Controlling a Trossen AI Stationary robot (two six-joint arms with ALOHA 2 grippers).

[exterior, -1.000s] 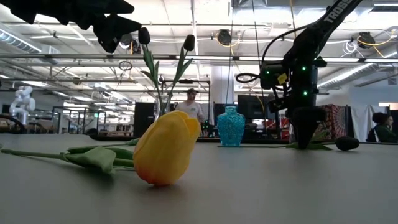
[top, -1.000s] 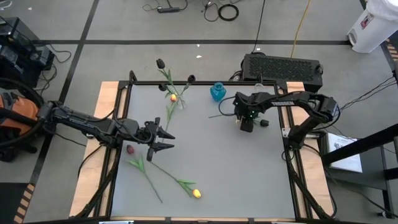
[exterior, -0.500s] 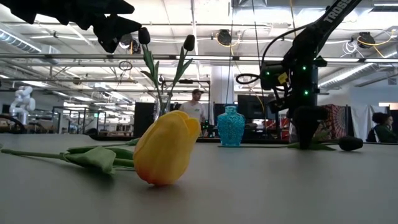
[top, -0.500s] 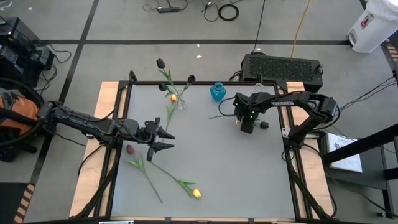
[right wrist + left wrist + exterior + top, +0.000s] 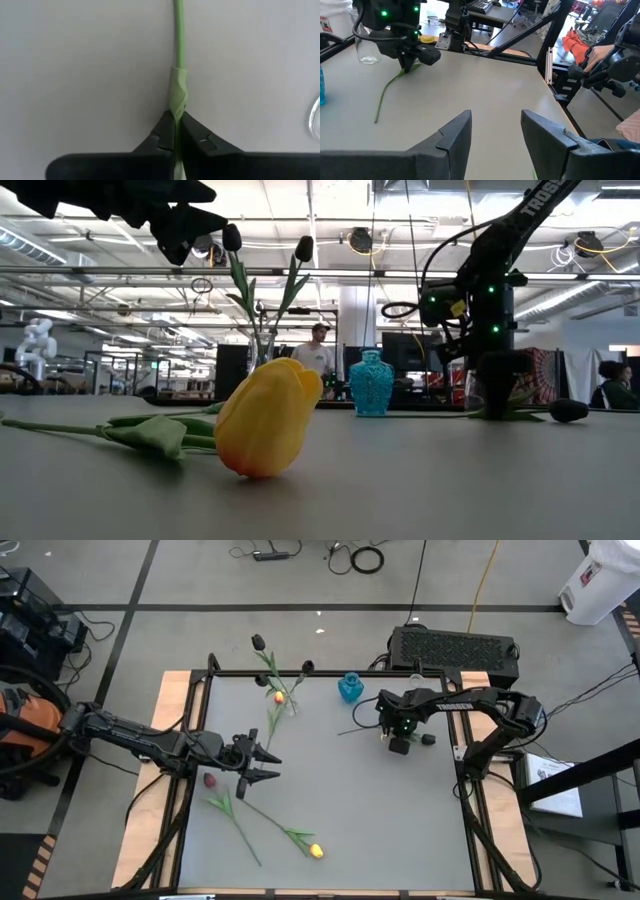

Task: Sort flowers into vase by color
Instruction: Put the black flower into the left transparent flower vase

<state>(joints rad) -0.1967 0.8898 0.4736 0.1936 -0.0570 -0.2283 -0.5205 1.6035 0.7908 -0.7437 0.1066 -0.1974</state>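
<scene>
Right gripper (image 5: pixel 399 743): closed tight on the stem of a black tulip (image 5: pixel 427 739), low over the table (image 5: pixel 340 800), near the blue vase (image 5: pixel 349 688).
Left gripper (image 5: pixel 262 766): fingers apart, holding nothing, waiting above the table's left side.
Other flowers: a yellow tulip (image 5: pixel 316 851) and a dark red tulip (image 5: pixel 209 780) lie near the front left; more stand in the clear vase (image 5: pixel 262 350) at the back.
Step in hand: lift straight up and keep the grip firm, so the thin stem does not turn.
Hard to see: the stem's free end (image 5: pixel 377 114) is clear, but the bud is probably black; it shows only small.
</scene>
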